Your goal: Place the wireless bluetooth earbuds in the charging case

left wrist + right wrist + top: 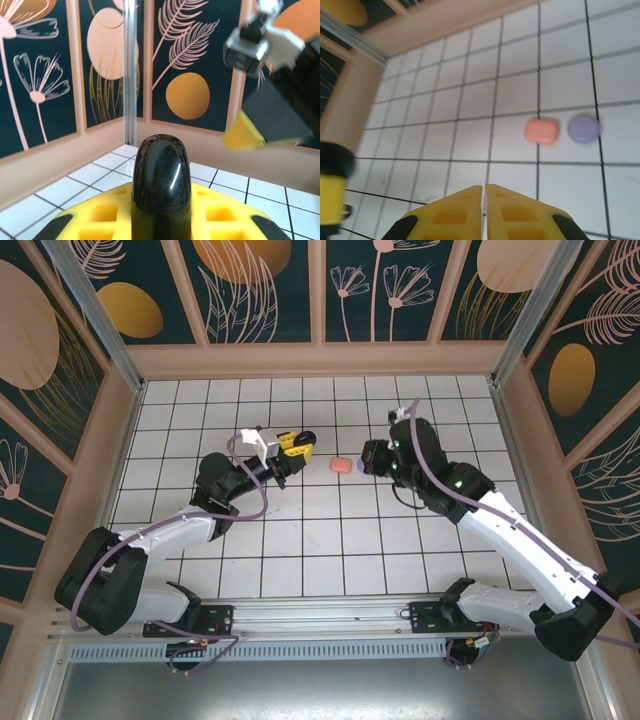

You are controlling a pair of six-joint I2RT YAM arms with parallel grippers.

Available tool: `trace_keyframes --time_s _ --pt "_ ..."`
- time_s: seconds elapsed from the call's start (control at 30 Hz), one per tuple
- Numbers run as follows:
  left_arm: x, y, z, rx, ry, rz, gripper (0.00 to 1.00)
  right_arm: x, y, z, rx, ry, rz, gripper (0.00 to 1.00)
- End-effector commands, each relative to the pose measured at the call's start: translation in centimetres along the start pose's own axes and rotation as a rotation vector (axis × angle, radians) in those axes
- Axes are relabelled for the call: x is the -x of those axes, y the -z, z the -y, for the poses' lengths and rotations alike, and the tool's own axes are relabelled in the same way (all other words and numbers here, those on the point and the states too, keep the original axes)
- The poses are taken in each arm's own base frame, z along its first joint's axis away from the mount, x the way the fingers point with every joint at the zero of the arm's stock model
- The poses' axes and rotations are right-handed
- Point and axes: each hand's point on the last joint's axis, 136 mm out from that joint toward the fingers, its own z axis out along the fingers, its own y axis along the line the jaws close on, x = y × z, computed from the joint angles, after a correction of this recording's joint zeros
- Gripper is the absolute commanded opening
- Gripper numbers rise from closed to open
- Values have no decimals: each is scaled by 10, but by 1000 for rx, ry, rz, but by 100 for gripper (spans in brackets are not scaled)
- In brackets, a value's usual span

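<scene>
- Left claw (291, 444): jaws clamped on the black charging case (161, 172). It is carried clear of the tabletop (330, 540), left of the middle and nearer the far edge than the near one.
- Right claw (483, 192): fingers nearly shut, a narrow gap between them and nothing held. It hangs right of the middle, toward the far edge, across from the left claw.
- The pink case (343, 466) lies flat about midway between the left and right edges, between the two claws. The lavender case (583, 128) sits just beside it on the right-edge side, not touching.
- The black charging case looks shut: a smooth, glossy, rounded shell, with no lid gap I can make out.
- Step in hand, as I read it: present the black charging case so the right claw can lift its lid before any earbud goes in.
- To do it well:
  - Grip low on the body, leave the rounded end free, and hold it steady.
  - The right claw must open its fingers wider first, then meet the free end squarely. A sideways push could lever the slick shell out of the grip.
- Pointing: the case's long axis runs along the left claw's fingers, with the rounded end out past the fingertips. It aims toward the right edge, slanted a little to the far edge. By the wrist view it is roughly level with the tabletop.
- The pink case's long axis runs parallel to the far edge.
</scene>
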Motion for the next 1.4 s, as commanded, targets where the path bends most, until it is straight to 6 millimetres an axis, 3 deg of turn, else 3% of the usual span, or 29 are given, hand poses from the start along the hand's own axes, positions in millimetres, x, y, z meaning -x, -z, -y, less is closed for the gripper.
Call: trace_keyframes --time_s 0.0,0.13,0.23,0.37,0.63,1.03,1.07,1.37 --pt "-16 4 -13 70 84 -14 0 -22 -15 23 -26 -101 9 11" --pt "-53 7 -28 152 199 -116 0 -58 -26 44 -27 -148 -37 12" --pt "-86 5 -40 209 310 -231 0 -72 -30 55 -41 -152 -54 12" --pt "-127 -1 -52 273 468 -359 0 -78 -33 62 -69 -126 -65 13" --pt "-183 -15 -77 386 625 -532 0 -83 -37 66 -85 -92 -83 13" --pt "-227 -3 -118 581 708 -650 0 -83 -35 71 -98 -82 -81 13" --pt "-220 -11 -124 577 707 -628 0 -83 -34 71 -97 -82 -78 13" --pt "-241 -9 -133 592 753 -667 13 -77 -26 73 -105 -84 -59 14"
